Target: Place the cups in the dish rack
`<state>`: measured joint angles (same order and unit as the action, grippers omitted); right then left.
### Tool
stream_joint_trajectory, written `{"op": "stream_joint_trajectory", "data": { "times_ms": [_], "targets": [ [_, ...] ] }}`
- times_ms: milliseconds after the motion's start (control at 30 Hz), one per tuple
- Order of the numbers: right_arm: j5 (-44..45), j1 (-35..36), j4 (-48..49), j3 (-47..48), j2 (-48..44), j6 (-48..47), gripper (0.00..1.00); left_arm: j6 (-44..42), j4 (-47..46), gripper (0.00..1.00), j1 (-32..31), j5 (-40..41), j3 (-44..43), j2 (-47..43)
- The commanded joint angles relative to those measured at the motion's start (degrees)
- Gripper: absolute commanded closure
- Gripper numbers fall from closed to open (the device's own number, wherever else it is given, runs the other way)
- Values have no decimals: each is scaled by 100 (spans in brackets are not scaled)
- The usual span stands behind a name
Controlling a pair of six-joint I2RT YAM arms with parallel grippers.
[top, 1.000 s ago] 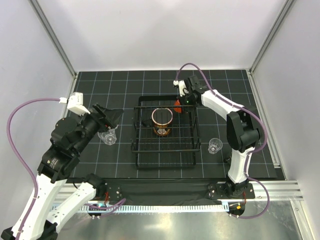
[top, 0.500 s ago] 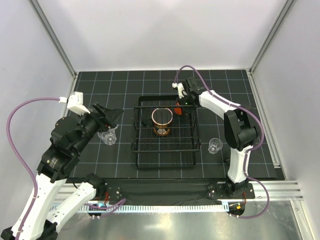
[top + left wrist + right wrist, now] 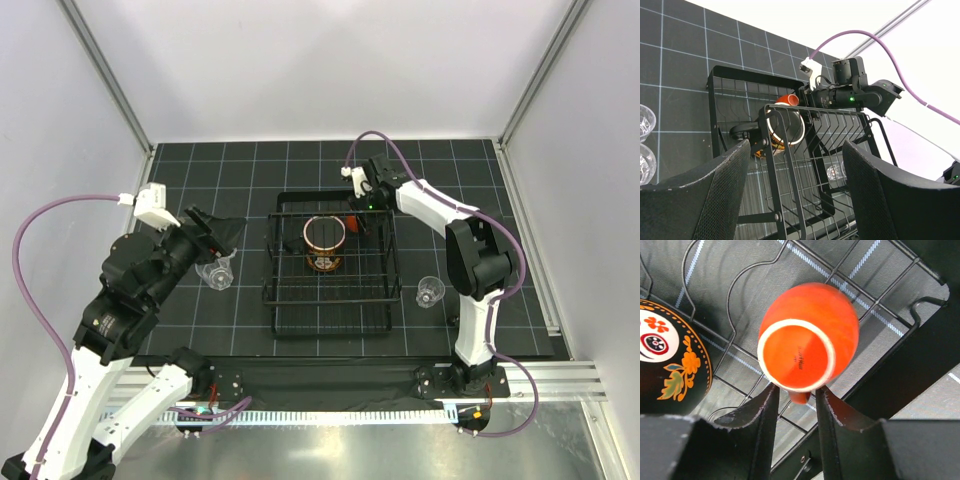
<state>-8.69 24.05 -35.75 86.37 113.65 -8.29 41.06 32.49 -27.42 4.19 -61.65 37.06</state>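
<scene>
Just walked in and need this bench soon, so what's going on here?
The arms are loading cups into the dish rack. The right hand is at its far right corner, fingers loosely either side of the handle of a small orange cup sitting upside down inside. A large mug is already in. The left hand hangs open by a clear cup left of the rack; another waits on its right.

Large mug [image 3: 325,241] inside dish rack [image 3: 330,312]; right claw [image 3: 358,218] at far corner.
</scene>
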Motion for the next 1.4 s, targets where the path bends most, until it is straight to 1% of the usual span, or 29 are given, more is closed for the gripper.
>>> {"op": "stream_joint_trajectory", "data": {
  "times_ms": [0,133,200,233,267,333,467,633,700,933,1033,1367],
  "targets": [
    [-150,12,-90,196,-105,-76,62,-133,47,27,-9,126,-207,-23],
    [-142,3,-55,187,-272,3,62,-212,161,27,-9,301,-295,3],
    [-90,-6,-64,214,-378,30,60,-282,450,27,-9,530,-409,56],
    [-20,-23,-64,240,-413,38,59,-309,582,27,-9,766,-531,82],
    [-19,-50,-107,266,-431,73,55,-344,740,27,-9,846,-585,91],
    [-36,-146,-160,328,-501,126,53,-441,855,27,-9,1039,-681,117],
    [-133,-313,-196,381,-677,275,51,-529,1013,26,-9,1198,-743,109],
    [-317,-428,-178,556,-853,399,51,-494,1014,26,-9,1181,-691,73],
    [-414,-428,-178,661,-800,469,51,-459,996,26,-9,1172,-638,65],
    [-432,-419,-293,1391,-195,811,51,-397,943,25,-9,1102,-585,65],
    [-318,-358,-196,1470,-36,1005,51,-397,961,25,-9,1137,-568,65],
    [-213,-129,-46,1611,404,1067,50,-397,943,25,-9,1137,-515,56]
  ]
}}
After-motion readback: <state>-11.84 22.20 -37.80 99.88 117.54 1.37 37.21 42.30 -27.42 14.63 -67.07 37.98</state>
